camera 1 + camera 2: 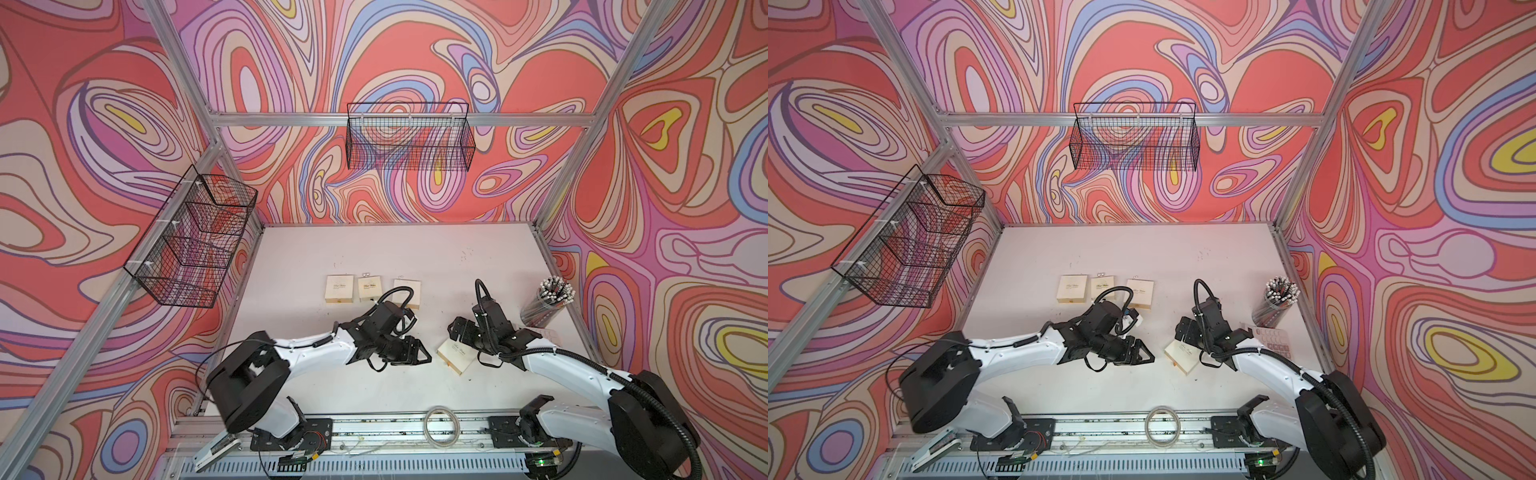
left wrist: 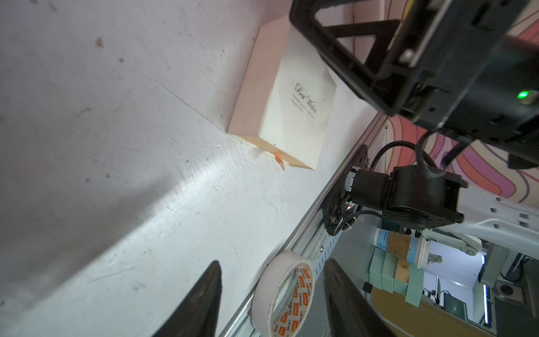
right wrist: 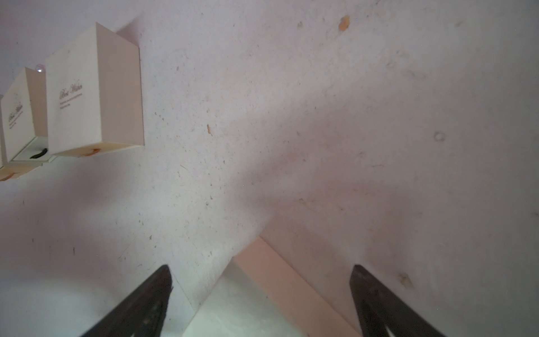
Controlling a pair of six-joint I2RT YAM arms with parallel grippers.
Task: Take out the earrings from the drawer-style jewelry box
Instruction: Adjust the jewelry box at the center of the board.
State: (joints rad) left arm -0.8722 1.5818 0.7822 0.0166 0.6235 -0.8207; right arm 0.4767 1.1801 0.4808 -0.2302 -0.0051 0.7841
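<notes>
Three cream drawer-style boxes (image 1: 340,288) stand in a row at the back of the table, and tiny silvery earrings (image 1: 365,274) (image 1: 1135,276) lie just behind them. A fourth cream box (image 1: 455,355) (image 2: 291,102), with an orange pull tab (image 2: 279,160), lies at front right. My right gripper (image 1: 455,330) (image 3: 261,267) is open above its far corner (image 3: 262,291), the corner between the fingers. My left gripper (image 1: 424,353) (image 2: 272,262) hovers left of that box, jaws apart, holding nothing. In the right wrist view one back box's drawer (image 3: 32,154) is partly out.
A clear cup of black white-tipped sticks (image 1: 548,301) stands at the right edge, with a printed sheet (image 1: 1273,338) in front of it. A tape roll (image 1: 440,424) (image 2: 283,294) rests on the front rail. Wire baskets (image 1: 409,137) (image 1: 195,237) hang on the walls.
</notes>
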